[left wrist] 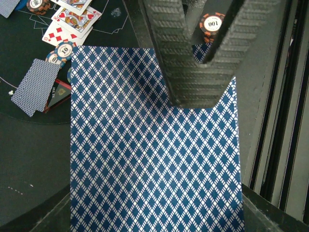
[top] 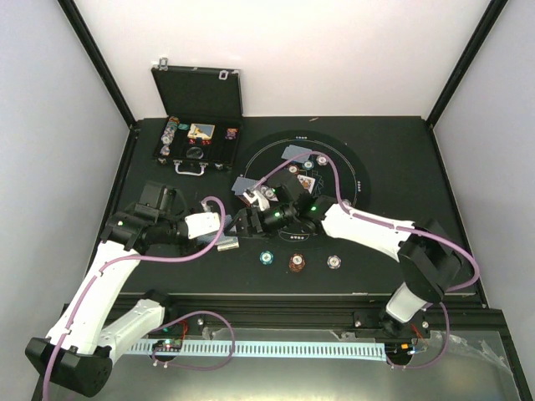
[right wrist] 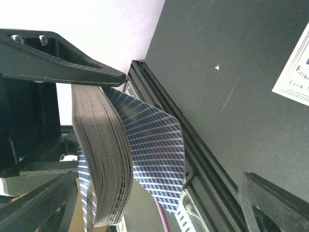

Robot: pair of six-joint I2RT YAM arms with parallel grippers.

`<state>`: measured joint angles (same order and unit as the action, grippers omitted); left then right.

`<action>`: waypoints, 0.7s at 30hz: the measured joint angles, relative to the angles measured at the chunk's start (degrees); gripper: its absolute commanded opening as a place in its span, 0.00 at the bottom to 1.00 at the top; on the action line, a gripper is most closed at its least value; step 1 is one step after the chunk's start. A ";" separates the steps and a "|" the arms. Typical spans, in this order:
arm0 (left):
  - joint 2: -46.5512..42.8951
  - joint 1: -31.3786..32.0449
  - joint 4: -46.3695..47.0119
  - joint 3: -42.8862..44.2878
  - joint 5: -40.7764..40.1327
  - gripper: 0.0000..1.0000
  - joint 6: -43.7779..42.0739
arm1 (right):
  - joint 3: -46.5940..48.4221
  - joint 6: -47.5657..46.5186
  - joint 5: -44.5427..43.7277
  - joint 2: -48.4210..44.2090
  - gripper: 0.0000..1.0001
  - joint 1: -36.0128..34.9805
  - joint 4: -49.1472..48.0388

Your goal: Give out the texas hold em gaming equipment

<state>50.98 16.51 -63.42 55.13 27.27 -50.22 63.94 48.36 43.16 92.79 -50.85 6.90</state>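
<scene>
The left end effector [left wrist: 159, 215] is clamped on a thick stack of playing cards with blue diamond backs [left wrist: 145, 159], in the middle of its view. The stack's bottom edge is cut off.

The right end effector [right wrist: 159, 181] is spread apart. One of its ridged black fingers [left wrist: 186, 53] lies on the top card [right wrist: 154, 140], which curls off the bent stack.

A small round orange-and-black chip [left wrist: 212, 23] peeks out behind them on the dark bench [right wrist: 231, 72].

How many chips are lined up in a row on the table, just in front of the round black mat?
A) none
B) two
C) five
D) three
D: the top view shows a teal chip, a red-brown chip and a white chip lying side by side just outside the near edge of the round mat.
</scene>
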 measured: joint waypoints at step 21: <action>-0.02 0.00 -0.15 0.00 -0.11 0.02 0.00 | 4.39 0.31 0.63 5.20 0.82 -0.81 -0.13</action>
<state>50.96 16.51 -63.57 55.13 27.16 -50.22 68.34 48.66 43.79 98.00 -51.66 6.76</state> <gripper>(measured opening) 0.654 0.854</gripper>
